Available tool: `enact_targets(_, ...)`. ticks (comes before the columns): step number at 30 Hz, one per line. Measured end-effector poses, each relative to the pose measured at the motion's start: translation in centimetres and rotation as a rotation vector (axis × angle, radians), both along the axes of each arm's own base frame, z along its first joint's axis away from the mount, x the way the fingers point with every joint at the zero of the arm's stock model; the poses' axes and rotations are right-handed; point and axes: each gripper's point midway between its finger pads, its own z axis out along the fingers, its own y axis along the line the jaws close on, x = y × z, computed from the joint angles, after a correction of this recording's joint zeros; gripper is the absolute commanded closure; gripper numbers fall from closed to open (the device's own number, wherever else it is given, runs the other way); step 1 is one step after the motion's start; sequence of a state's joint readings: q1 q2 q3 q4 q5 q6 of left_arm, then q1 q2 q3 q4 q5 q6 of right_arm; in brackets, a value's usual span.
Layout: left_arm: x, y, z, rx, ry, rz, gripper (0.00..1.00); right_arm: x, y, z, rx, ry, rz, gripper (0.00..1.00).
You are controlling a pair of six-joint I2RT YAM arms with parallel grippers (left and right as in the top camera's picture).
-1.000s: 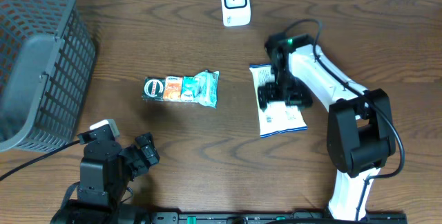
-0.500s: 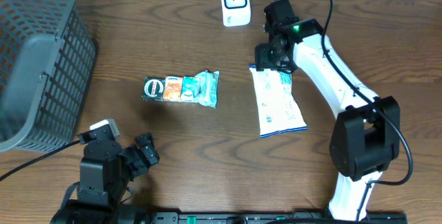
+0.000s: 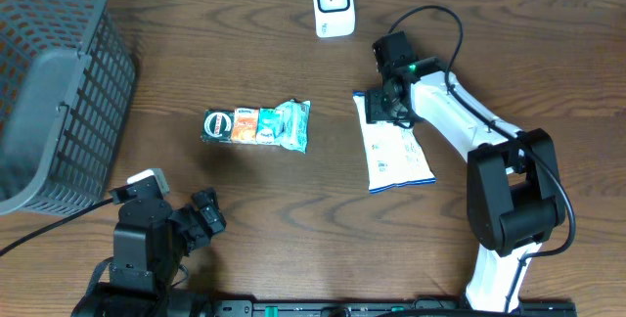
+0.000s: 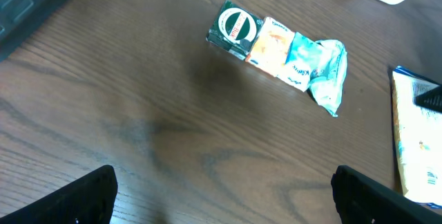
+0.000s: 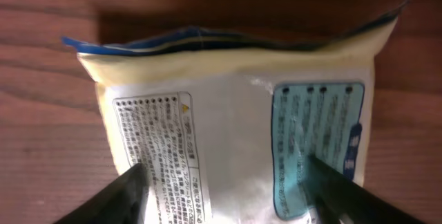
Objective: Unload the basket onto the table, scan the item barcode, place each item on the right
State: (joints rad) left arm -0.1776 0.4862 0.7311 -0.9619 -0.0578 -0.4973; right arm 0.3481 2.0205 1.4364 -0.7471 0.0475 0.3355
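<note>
Hovering with fingers spread over the top end of the flat white-and-blue plastic pouch, which lies on the dark wooden table near the small white scanner, the right gripper grips nothing, so pickup and scanning remain; the left gripper sits agape, empty.

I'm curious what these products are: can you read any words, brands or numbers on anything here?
No text reads clearly.
On the white pouch: a small yellow triangle sign; printed panels too small to read.
On the snack pack: round logo and labels, blurred.
On the scanner: no lettering visible.
</note>
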Motion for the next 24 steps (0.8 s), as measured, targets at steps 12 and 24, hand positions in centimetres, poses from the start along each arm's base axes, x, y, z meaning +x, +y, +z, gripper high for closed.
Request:
enact_targets(12,0.0,0.0,0.0,0.000,0.000,0.000,0.02,-2.3,-0.9,1.2,-0.046,0.117,0.009,0.01)
enact_targets(24,0.0,0.0,0.0,0.000,0.000,0.000,0.02,-5.1,-1.9,3.2,-0.094,0.246,0.015,0.78)
